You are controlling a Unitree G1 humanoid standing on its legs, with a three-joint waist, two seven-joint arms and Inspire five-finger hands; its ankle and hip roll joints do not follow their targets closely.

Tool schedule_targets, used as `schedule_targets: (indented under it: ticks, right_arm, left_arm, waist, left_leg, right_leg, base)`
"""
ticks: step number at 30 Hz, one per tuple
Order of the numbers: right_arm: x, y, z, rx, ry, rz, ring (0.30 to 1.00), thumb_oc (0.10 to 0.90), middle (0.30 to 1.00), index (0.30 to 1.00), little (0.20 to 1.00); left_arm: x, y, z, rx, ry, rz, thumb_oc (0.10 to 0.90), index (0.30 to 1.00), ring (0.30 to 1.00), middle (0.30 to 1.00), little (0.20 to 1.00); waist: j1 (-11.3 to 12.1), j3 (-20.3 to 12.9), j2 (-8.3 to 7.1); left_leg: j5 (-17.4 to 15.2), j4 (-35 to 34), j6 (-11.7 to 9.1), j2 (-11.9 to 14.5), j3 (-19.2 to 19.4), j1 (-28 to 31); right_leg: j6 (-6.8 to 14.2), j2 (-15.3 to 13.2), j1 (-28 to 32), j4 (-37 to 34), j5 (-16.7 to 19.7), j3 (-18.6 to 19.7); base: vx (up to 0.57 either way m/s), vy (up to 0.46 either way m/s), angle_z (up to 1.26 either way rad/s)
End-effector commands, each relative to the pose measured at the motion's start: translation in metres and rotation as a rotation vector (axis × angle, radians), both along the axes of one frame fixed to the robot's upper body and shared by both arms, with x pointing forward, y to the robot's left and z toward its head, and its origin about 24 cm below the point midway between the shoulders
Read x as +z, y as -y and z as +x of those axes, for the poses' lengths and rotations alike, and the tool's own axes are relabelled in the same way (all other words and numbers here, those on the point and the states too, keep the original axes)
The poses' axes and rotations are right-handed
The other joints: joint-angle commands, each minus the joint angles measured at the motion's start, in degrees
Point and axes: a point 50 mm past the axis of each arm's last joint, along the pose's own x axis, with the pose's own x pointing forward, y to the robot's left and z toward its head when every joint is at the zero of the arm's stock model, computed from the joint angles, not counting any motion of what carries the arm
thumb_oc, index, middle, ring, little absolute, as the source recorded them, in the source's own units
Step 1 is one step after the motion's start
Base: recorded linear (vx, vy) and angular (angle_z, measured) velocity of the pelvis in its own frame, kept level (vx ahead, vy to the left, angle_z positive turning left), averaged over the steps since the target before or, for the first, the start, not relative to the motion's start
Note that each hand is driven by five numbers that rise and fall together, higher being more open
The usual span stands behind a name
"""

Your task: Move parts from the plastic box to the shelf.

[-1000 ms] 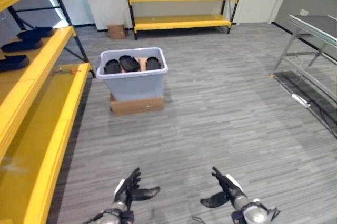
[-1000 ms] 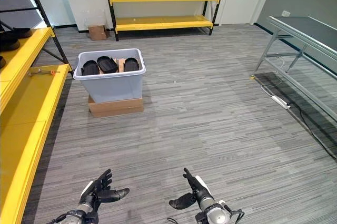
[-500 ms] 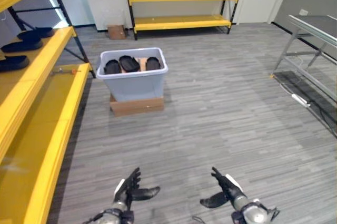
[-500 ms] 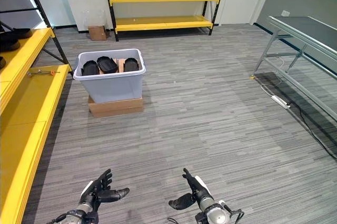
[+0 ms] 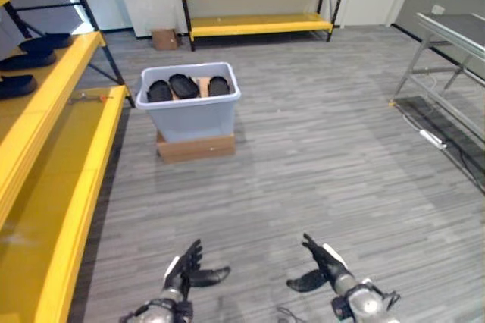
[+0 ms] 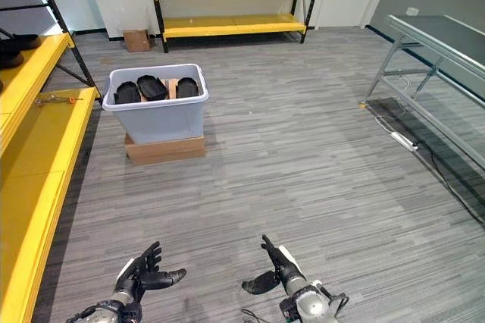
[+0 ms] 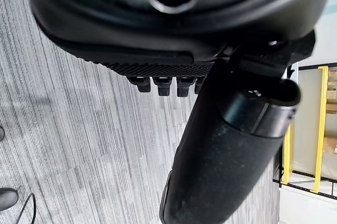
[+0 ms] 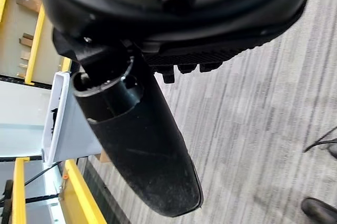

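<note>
Both hands empty, box ahead
I count three black parts (image 5: 184,86) in the one plastic box (image 5: 191,113); left hand (image 5: 184,272) and right hand (image 5: 322,266) are spread wide, well short of it.

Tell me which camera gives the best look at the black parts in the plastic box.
The left eye view: the black parts lie side by side in the grey plastic box, seen from above. The right eye view shows the same parts almost as well. The right wrist view shows the box's wall, but hardly its contents.
</note>
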Motion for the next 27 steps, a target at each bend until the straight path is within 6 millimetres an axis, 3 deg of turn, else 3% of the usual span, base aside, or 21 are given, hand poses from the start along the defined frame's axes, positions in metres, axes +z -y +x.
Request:
schedule_targets:
  ticks: [1,3,4,8,11,13,18,22,27]
  right_arm:
    - [0.027,-0.018,0.031,0.062,0.173,0.064,1.000,0.900,1.000,1.000,1.000]
    - [0.028,-0.019,0.031,0.067,0.172,0.068,1.000,0.900,1.000,1.000,1.000]
    - [0.028,-0.020,0.031,0.067,0.174,0.074,1.000,0.900,1.000,1.000,1.000]
    - [0.028,-0.018,0.031,0.044,0.172,0.079,1.000,0.900,1.000,1.000,1.000]
    - [0.029,-0.017,0.033,0.043,0.180,0.077,1.000,0.900,1.000,1.000,1.000]
    - [0.031,-0.015,0.038,0.042,0.194,0.060,1.000,0.900,1.000,1.000,1.000]
    - [0.034,-0.014,0.041,0.048,0.204,0.041,1.000,0.900,1.000,1.000,1.000]
    - [0.034,-0.010,0.040,0.034,0.203,0.044,1.000,0.900,1.000,1.000,1.000]
    - [0.038,-0.003,0.044,0.018,0.221,0.030,1.000,0.900,1.000,1.000,1.000]
  left_arm:
    - [0.033,-0.008,0.041,0.007,0.210,0.029,0.900,1.000,1.000,1.000,1.000]
    - [0.034,-0.008,0.042,0.002,0.214,0.032,0.900,1.000,1.000,1.000,1.000]
    - [0.037,-0.008,0.047,-0.014,0.225,0.041,0.900,1.000,1.000,1.000,1.000]
    - [0.036,-0.007,0.049,-0.029,0.221,0.056,0.900,1.000,1.000,1.000,1.000]
    - [0.037,-0.007,0.048,-0.028,0.224,0.053,0.900,1.000,1.000,1.000,1.000]
    - [0.037,-0.006,0.051,-0.020,0.230,0.051,0.900,1.000,1.000,1.000,1.000]
    - [0.037,-0.002,0.056,-0.007,0.236,0.042,0.900,1.000,1.000,1.000,1.000]
    - [0.032,0.006,0.053,-0.005,0.222,0.019,0.900,1.000,1.000,1.000,1.000]
    - [0.035,0.012,0.058,-0.020,0.240,0.005,0.900,1.000,1.000,1.000,1.000]
  waist:
    - [1.01,-1.86,-0.21]
    - [0.85,-1.33,-0.14]
    - [0.64,-0.04,0.04]
    - [0.19,0.49,0.24]
    - [0.03,1.02,0.30]
    - [-0.52,1.94,-0.44]
    - [-2.03,2.14,-1.50]
    - [-2.31,-0.51,-1.66]
    - [-2.70,-1.49,-0.60]
  left_leg:
    - [1.26,-0.41,0.07,-0.73,-3.43,-2.05]
    - [1.40,-0.41,0.20,-0.97,-3.69,-1.94]
    - [1.46,0.49,0.62,-1.20,-4.49,-2.07]
    - [0.82,0.02,0.91,-1.62,-5.28,-1.02]
    - [0.42,-0.33,0.94,-1.90,-5.34,-0.07]
    - [-0.93,-0.41,0.77,-2.97,-5.65,1.39]
    - [-3.66,-0.41,0.00,-4.06,-7.34,4.00]
    - [-5.64,-0.41,-0.35,-3.21,-8.43,4.99]
    - [-6.05,-0.41,-1.09,-0.74,-9.91,5.43]
  right_leg:
    - [3.26,-3.79,-5.68,10.29,0.13,-0.66]
    - [3.34,-3.90,-6.92,12.96,0.05,-0.91]
    - [3.35,-4.03,-9.08,18.58,0.92,-1.20]
    - [2.60,-3.61,-12.98,21.59,1.83,-2.01]
    - [2.56,-3.51,-14.32,18.32,3.05,-2.54]
    - [3.56,-3.69,-16.37,10.11,7.17,-2.78]
    - [5.68,-2.27,-17.00,1.31,12.04,0.33]
    - [5.06,-1.72,-15.12,0.89,12.77,-0.28]
    - [3.40,-0.41,-15.74,3.25,9.76,-1.99]
  base:
    - [-0.07,0.168,-0.02]
    - [-0.03,0.096,0.01]
    - [-0.02,0.066,0.10]
    - [0.07,0.096,0.17]
    - [0.06,0.013,0.10]
    - [0.13,-0.011,-0.06]
    - [0.18,-0.040,0.16]
    - [0.25,-0.113,0.48]
    - [0.19,-0.123,0.29]
